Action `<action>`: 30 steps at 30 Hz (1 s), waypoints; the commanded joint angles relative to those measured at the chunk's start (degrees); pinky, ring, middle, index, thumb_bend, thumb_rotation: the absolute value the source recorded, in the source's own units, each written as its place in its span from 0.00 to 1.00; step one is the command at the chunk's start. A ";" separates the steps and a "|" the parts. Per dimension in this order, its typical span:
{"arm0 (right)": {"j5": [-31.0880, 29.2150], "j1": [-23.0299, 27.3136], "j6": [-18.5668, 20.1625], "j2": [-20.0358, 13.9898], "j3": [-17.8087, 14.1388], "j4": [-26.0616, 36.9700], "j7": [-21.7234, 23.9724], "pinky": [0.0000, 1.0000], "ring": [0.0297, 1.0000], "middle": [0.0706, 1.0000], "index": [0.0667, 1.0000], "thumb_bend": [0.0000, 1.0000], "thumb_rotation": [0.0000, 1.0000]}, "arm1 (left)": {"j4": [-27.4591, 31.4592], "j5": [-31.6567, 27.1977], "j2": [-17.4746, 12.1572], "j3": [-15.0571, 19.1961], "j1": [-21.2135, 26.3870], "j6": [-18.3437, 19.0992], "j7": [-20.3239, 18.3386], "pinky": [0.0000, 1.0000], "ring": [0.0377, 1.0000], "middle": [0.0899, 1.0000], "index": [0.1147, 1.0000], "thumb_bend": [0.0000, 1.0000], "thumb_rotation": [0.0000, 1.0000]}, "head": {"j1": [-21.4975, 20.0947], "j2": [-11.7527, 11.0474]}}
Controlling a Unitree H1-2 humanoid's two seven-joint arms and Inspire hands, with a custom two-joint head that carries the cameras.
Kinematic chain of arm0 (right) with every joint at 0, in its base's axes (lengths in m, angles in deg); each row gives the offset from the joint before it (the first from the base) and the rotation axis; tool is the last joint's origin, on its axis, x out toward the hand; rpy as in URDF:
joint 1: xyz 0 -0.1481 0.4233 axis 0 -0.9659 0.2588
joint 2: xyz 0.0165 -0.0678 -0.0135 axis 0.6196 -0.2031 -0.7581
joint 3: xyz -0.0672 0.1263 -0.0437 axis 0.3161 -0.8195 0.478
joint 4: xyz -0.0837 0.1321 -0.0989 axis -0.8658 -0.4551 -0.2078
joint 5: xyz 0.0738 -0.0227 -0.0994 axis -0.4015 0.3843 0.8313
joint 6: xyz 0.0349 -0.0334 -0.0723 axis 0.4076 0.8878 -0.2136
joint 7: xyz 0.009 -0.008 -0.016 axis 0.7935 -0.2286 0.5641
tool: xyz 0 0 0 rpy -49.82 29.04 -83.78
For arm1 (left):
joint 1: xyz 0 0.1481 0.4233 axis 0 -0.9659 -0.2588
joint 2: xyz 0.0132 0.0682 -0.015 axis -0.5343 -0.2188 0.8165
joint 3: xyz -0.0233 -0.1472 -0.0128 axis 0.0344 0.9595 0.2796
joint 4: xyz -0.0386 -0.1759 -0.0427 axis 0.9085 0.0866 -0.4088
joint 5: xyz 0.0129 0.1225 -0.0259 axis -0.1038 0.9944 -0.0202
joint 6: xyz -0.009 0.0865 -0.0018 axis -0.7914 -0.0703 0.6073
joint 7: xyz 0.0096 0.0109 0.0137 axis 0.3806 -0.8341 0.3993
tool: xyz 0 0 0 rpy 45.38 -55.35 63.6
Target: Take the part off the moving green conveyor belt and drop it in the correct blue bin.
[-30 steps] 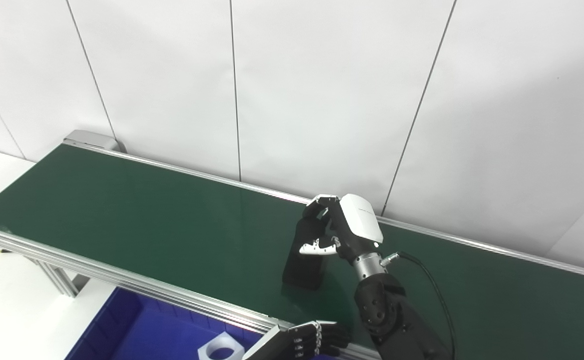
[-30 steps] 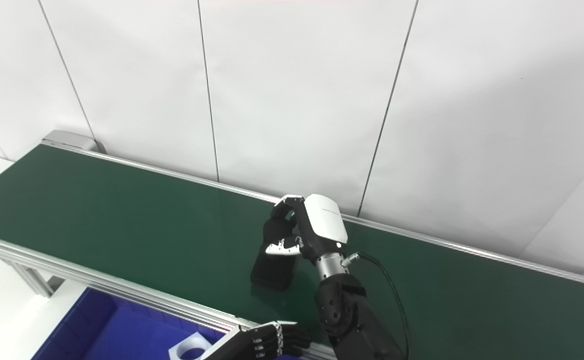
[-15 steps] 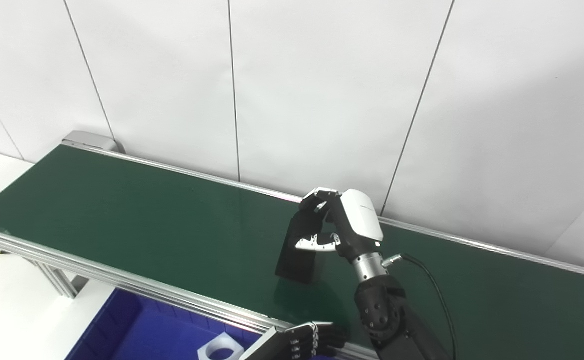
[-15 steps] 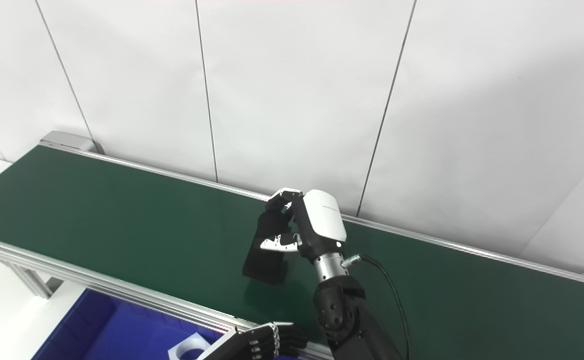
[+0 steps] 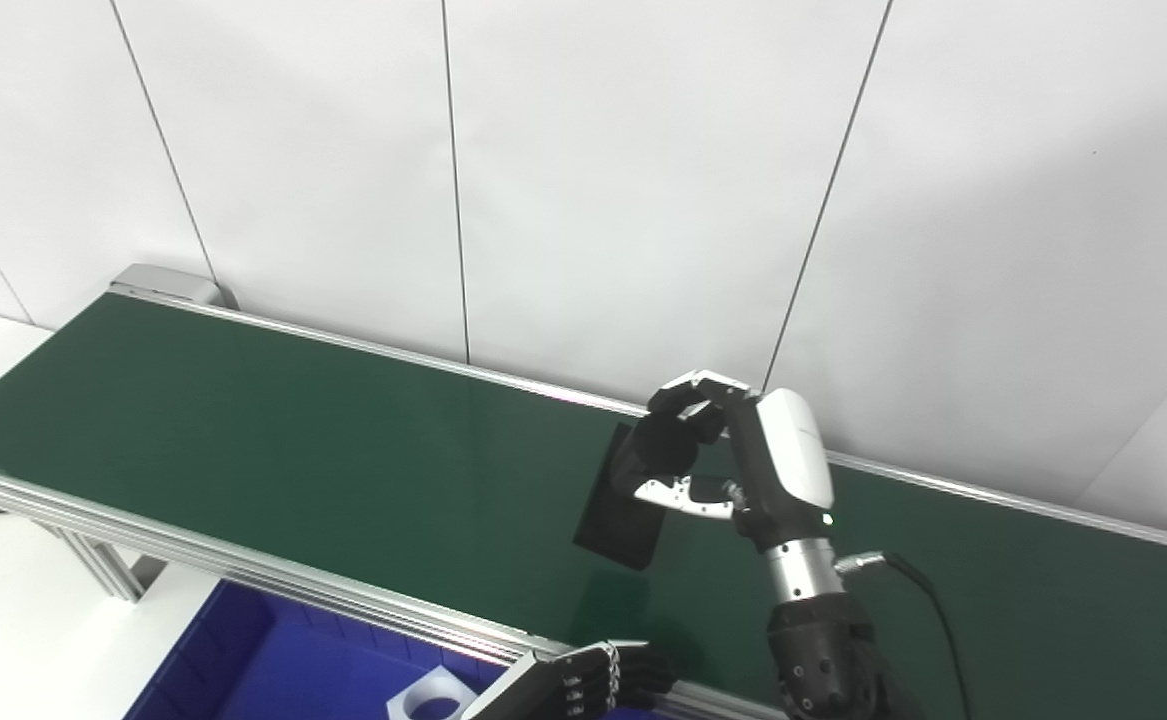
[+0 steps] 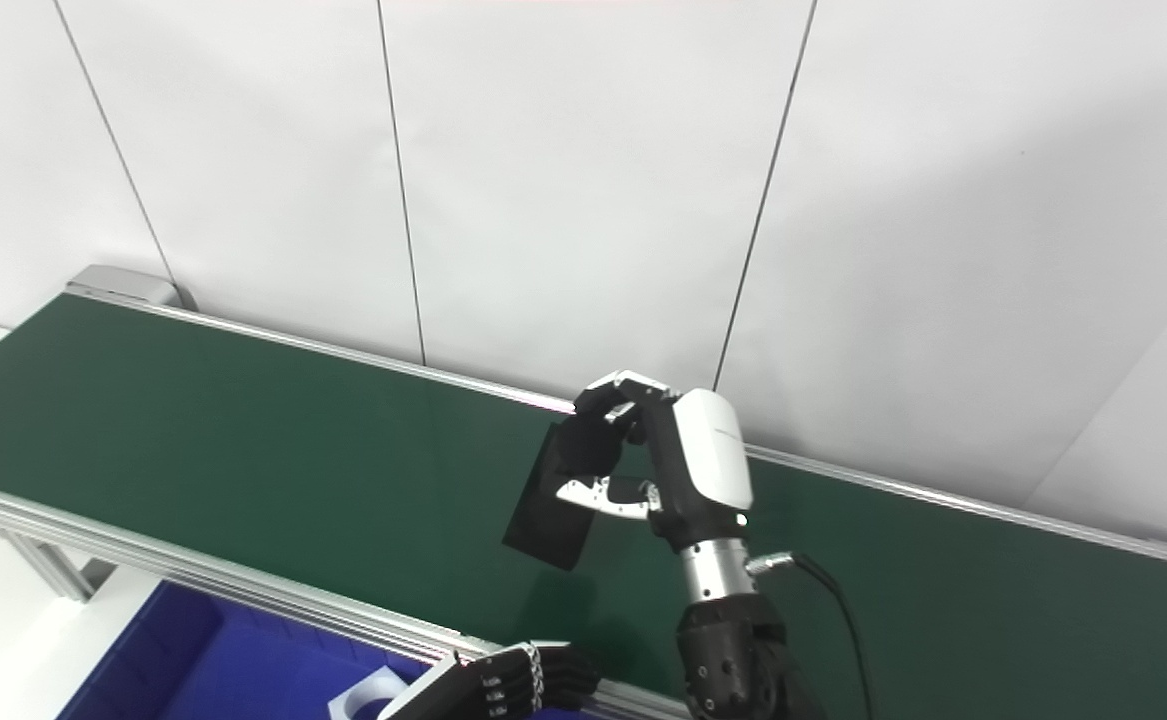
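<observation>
A black rectangular plate with a round stub on its face hangs tilted just above the green conveyor belt (image 5: 293, 440), its lower end near the belt's middle. My right hand (image 5: 733, 460) is shut on the part's round stub, fingers over the top and thumb under. My left hand (image 5: 583, 685) shows only at the bottom edge, by the belt's near rail, fingers stretched out and holding nothing that I can see. A blue bin (image 5: 273, 670) lies below the near rail.
A white part with a round hole (image 5: 428, 700) lies in the blue bin. The belt's aluminium rails (image 5: 243, 575) run along both sides. A white panelled wall (image 5: 593, 170) stands right behind the belt. A black cable (image 5: 918, 580) trails from my right wrist.
My right hand has risen and shifted right, lifting the black part off the belt and tilting it. The camera view has also shifted a little. The left hand stays low.
</observation>
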 commanded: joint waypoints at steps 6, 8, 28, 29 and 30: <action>-0.11 -3.76 4.61 -0.38 -3.23 13.17 4.04 0.38 0.43 0.47 0.43 0.50 0.00 | 1.69 -2.07 -0.80 0.56 0.88 -0.15 -0.92 0.83 0.83 0.80 0.77 0.98 0.15 | -1.81 0.72; -0.27 -5.02 5.60 -0.71 -3.98 16.19 5.32 0.34 0.42 0.48 0.45 0.50 0.00 | 2.00 -2.11 -1.01 0.67 0.78 0.10 -0.86 0.83 0.83 0.80 0.78 0.98 0.14 | -2.55 1.07; -2.06 -14.06 14.60 -1.88 -13.56 38.89 13.04 0.31 0.43 0.51 0.47 0.49 0.00 | 4.29 -6.38 -5.43 3.62 1.36 1.76 -3.55 0.87 0.84 0.81 0.79 0.98 0.16 | -16.54 9.10; -2.30 -14.63 14.92 -1.98 -13.93 39.83 13.34 0.31 0.43 0.51 0.47 0.49 0.00 | 4.21 -6.68 -5.69 3.80 1.46 1.68 -3.81 0.87 0.84 0.81 0.79 0.98 0.16 | -16.79 9.23; -2.40 -15.55 15.47 -2.16 -14.38 41.19 13.69 0.31 0.43 0.50 0.47 0.50 0.00 | 4.12 -7.07 -6.05 4.03 1.59 1.61 -4.08 0.86 0.84 0.81 0.79 0.98 0.17 | -18.11 9.99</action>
